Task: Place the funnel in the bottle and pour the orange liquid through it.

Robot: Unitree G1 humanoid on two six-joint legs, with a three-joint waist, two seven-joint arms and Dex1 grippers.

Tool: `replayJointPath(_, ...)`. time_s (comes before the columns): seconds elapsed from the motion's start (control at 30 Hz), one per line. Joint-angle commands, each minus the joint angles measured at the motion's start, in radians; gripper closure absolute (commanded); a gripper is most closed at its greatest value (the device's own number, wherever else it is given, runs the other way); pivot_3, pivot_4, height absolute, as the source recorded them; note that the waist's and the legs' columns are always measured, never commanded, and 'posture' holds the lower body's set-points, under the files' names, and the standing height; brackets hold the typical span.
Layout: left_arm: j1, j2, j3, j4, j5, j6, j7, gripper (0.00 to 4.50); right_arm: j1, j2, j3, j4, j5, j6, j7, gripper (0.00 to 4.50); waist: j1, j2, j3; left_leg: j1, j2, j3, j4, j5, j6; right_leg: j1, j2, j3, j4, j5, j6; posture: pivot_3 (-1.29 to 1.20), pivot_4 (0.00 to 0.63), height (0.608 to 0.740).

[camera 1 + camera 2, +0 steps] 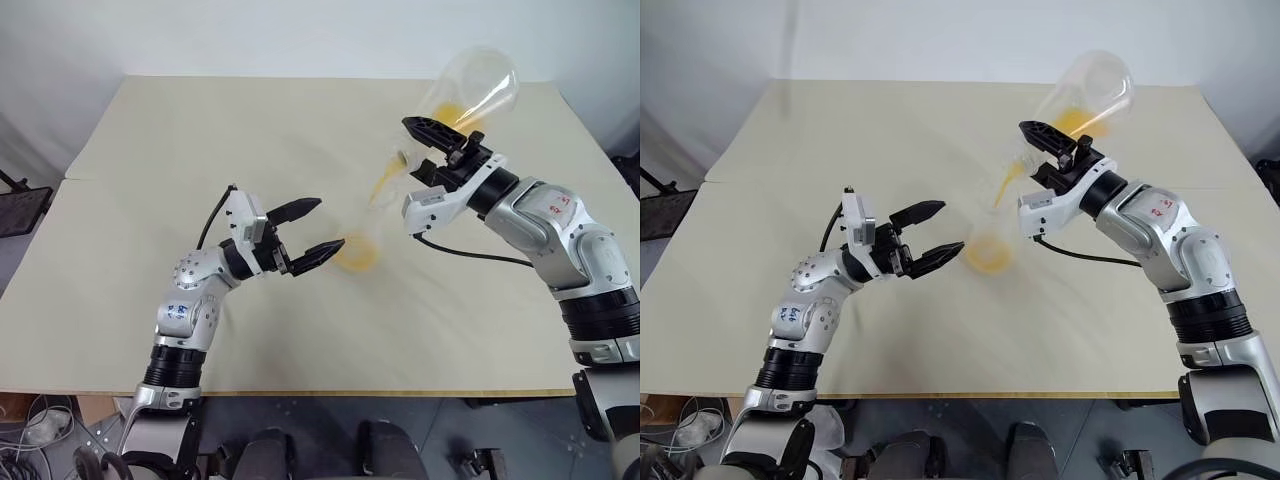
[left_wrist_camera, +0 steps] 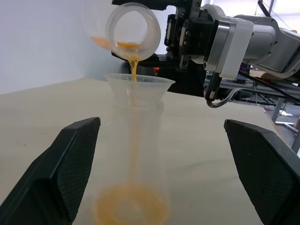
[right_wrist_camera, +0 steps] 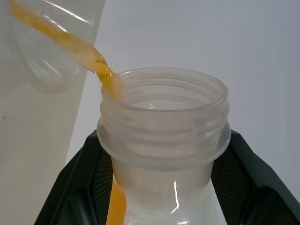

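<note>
The frosted bottle (image 2: 136,154) stands upright on the table with the clear funnel (image 2: 140,86) seated in its neck. My right gripper (image 1: 420,150) is shut on the threaded neck of a large clear flask (image 1: 470,90), which is tilted mouth-down over the funnel. A thin stream of orange liquid (image 2: 133,65) runs from the flask's mouth into the funnel. More of it pools in the bottle's base (image 1: 355,258), and some remains in the flask. My left gripper (image 1: 325,225) is open, its fingers (image 2: 70,164) on either side of the bottle's lower part, apart from it.
The pale table (image 1: 200,150) is bare around the bottle. Its front edge runs close below my arms. Grey floor and dark equipment lie off its left and right sides.
</note>
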Motion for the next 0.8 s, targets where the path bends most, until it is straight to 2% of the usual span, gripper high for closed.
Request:
replayJointPath(0.03, 0.0, -0.007, 0.001, 0.002, 0.001, -0.027, -0.003, 0.0, -0.03, -0.02, -0.009, -0.03, -0.002, -0.006, -0.028, 2.07, 0.0, 0.0, 0.0, 0.0, 0.0, 0.0, 0.0, 0.0, 0.0, 0.0, 0.0, 0.0, 0.0, 0.0, 0.0, 0.0, 0.15, 0.74)
replayJointPath(0.8, -0.004, -0.012, 0.0, 0.032, 0.002, -0.056, -0.015, 0.0, -0.028, -0.024, -0.015, -0.049, -0.009, -0.009, -0.037, 2.07, 0.0, 0.0, 0.0, 0.0, 0.0, 0.0, 0.0, 0.0, 0.0, 0.0, 0.0, 0.0, 0.0, 0.0, 0.0, 0.0, 0.15, 0.74)
